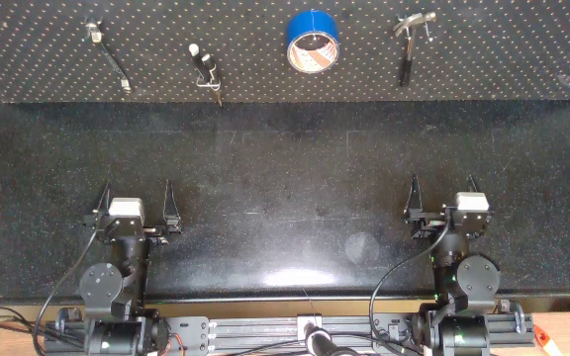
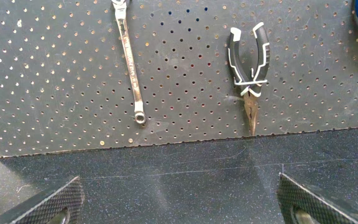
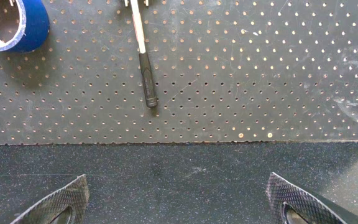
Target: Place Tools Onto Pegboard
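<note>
One black worktop (image 1: 285, 168) runs the full width of the scene. Along its far edge stands one dark pegboard (image 1: 522, 49), covered in rows of small holes.

Two arms stand at the near edge, the left arm (image 1: 117, 272) on the left and the right arm (image 1: 463, 267) on the right. Each ends in one claw. The left claw (image 1: 137, 188) is released, its two fingers spread wide with nothing between them, and it sits well above the near part of the worktop, pointing toward the pegboard. The right claw (image 1: 443, 185) is released in the same way, with bare worktop between its fingers. Both claws are well apart from the pegboard and from each other.

Four tools hang on the pegboard, one of each kind:

- One roll of blue tape (image 1: 315, 24) hangs just right of the middle and is the bulkiest of the four.
- One hammer (image 3: 148, 78) hangs farthest right, with its metal head uppermost and its dark grip pointing down toward the worktop.
- One slim metal wrench (image 2: 131, 62) hangs farthest left on a slight slant, its ring end lowest.
- One pair of pliers (image 2: 250, 68) with black-and-white handles hangs between the wrench and the tape, handles up and closed nose pointing down, the tip close to the lower edge of the pegboard.

All four tools are spaced well apart along the board, and none lies on the worktop.
</note>
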